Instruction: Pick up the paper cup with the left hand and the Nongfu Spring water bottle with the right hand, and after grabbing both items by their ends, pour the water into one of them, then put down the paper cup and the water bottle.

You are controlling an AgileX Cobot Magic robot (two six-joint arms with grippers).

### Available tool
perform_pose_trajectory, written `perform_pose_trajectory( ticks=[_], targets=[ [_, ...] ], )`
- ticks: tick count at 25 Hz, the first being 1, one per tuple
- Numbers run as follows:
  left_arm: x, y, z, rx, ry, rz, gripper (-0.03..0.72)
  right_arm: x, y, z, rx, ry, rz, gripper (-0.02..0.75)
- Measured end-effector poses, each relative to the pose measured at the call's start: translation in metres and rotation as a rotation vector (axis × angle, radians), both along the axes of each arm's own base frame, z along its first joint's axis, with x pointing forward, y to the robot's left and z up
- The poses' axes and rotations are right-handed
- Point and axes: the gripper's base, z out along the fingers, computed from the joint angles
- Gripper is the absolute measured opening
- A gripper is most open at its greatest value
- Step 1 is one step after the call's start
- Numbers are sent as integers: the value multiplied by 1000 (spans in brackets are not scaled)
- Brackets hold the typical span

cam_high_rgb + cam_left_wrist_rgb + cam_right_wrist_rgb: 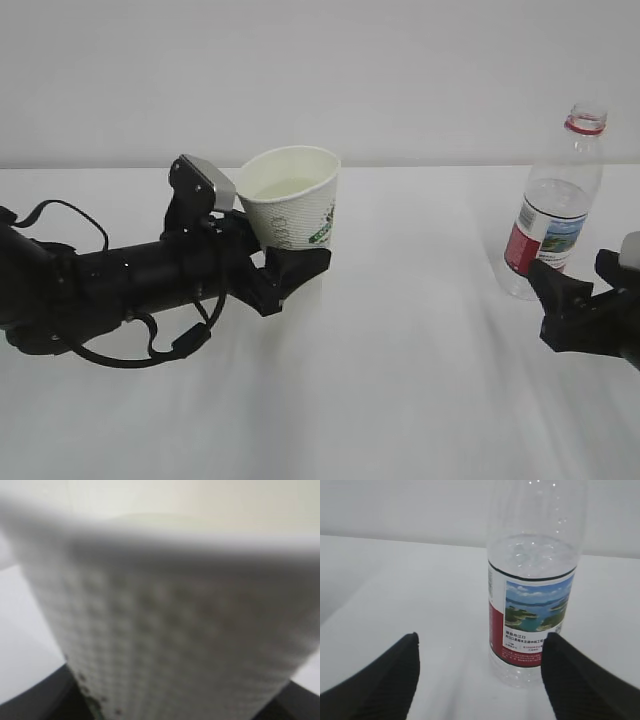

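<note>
Two tools worked: the left tool clamped the cup; the right tool, at four o'clock, stood apart before the bottle.

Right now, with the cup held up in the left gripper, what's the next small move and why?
Probably lower the paper cup to the table and release it. The left gripper holds it tilted above the surface with liquid inside, while the water bottle already stands upright and uncapped, the right gripper open just short of it, so only the cup looks left to set down.

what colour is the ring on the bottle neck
Red, on the Nongfu Spring water bottle; clearest in the exterior view.
</note>
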Motion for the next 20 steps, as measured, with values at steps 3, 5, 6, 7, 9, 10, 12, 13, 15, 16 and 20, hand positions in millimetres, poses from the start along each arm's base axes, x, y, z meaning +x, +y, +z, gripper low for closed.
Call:
perform_pose_trajectory(
  ticks=[3,5,6,7,9,10,12,13,15,16,20],
  targets=[
    [6,13,-1,0,-2,46,512,0,0,0,0,0,2,567],
    [11,20,0,-3,-7,74,512,0,0,0,0,0,2,567],
    [13,24,0,-4,-10,92,512,0,0,0,0,0,2,567],
    [14,27,0,-2,-11,105,512,0,0,0,0,0,2,567],
    [16,33,-1,1,-11,125,512,0,0,0,0,0,2,567],
    [16,35,-2,-1,-7,137,512,0,0,0,0,0,2,567],
    [15,39,-3,-3,-2,158,512,0,0,0,0,0,2,567],
    [15,40,-4,5,-6,170,512,0,0,0,0,0,2,568],
    [14,43,-6,16,-18,201,512,0,0,0,0,0,2,567],
    [13,45,-7,18,-22,218,512,0,0,0,0,0,2,567],
    [10,56,-10,-4,-25,331,512,0,0,0,0,0,2,567]
  ],
)
